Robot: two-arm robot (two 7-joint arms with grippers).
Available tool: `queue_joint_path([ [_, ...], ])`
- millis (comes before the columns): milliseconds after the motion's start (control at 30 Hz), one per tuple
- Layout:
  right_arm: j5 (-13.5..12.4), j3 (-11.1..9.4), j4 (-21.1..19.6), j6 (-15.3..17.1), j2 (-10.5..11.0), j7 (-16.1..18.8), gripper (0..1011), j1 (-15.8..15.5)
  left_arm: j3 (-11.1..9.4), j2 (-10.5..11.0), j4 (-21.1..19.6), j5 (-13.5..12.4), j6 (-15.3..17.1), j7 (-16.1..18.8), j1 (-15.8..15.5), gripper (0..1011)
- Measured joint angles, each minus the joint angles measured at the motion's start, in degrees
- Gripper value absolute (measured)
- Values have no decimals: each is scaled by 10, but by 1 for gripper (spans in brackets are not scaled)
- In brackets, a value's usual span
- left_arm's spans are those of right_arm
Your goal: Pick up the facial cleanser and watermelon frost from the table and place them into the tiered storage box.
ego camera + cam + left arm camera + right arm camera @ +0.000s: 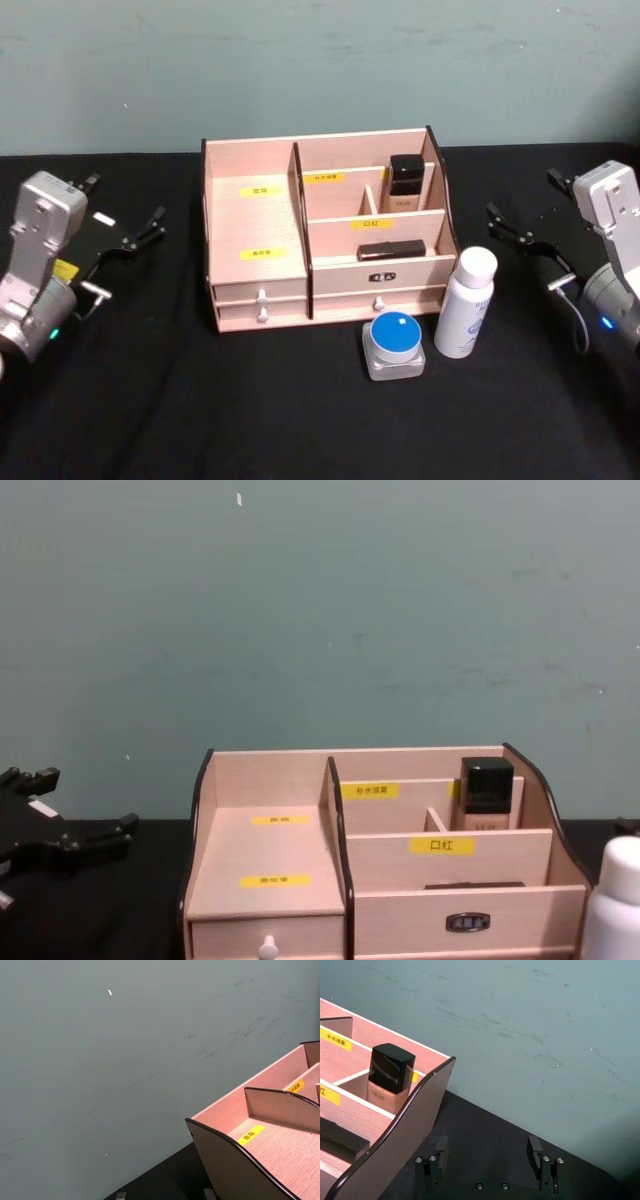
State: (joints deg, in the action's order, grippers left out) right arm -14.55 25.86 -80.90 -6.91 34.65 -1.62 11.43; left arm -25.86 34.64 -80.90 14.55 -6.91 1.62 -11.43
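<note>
Two things wait for me, both upright on the black table [300,430] just in front of the right half of the light wooden, dark-edged tiered storage box [250,160]. The tall white cylindrical facial cleanser [466,303], round-capped with blue lettering down its side, stands by the box's right front corner. The squat frosted-glass watermelon frost [393,345], with its bright blue white-rimmed lid, stands before the box's right-hand drawers, just beside the cleanser. I judge they sit there for an easy reach by the right gripper [493,222], which hangs to the right of the box with jaws apart. The left gripper [158,224] hangs to the box's left, jaws likewise apart. A small beige bottle with a square black cap [405,183] occupies the box's right rear compartment, so I'd aim for the bare left tiers.
</note>
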Motion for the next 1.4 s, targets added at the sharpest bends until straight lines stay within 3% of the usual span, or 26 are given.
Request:
queue_joint_path([
  [1233,0,0,0,0,0,0,1003,0,0,0,0,0,0,0,0,1001],
  [1400,-4,-8,8,-3,-6,11,1003,1,0,0,0,0,0,0,0,1001],
])
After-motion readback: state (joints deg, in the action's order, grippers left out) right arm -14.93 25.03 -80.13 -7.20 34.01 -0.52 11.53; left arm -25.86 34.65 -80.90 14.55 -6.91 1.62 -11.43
